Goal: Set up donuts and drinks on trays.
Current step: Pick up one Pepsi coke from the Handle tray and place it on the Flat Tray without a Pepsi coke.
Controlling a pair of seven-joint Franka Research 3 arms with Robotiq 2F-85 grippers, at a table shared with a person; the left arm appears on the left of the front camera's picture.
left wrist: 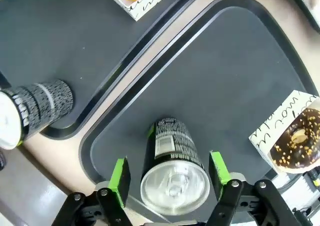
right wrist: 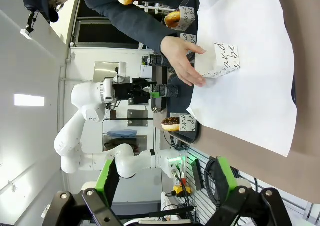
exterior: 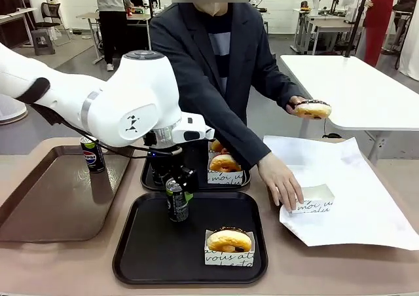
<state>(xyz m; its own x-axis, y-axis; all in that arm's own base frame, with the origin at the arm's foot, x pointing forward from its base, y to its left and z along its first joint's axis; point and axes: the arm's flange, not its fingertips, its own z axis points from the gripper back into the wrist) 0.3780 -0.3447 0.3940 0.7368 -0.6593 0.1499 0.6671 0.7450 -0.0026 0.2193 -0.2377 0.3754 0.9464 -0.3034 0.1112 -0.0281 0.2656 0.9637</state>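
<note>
On near tray (exterior: 131, 257), left tool (left wrist: 169, 173) spread around can (left wrist: 172, 158), far tray's can arm-hidden, right tool (right wrist: 162, 178) spread.

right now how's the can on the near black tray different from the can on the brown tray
The can on the near black tray stands between the pads of the left gripper, jaws open around it; the can on the brown tray stands free. The first shows its printed back, the second its round red-white-blue logo. The first shares its tray with a sleeved chocolate donut. Both are slim, black and upright.
</note>
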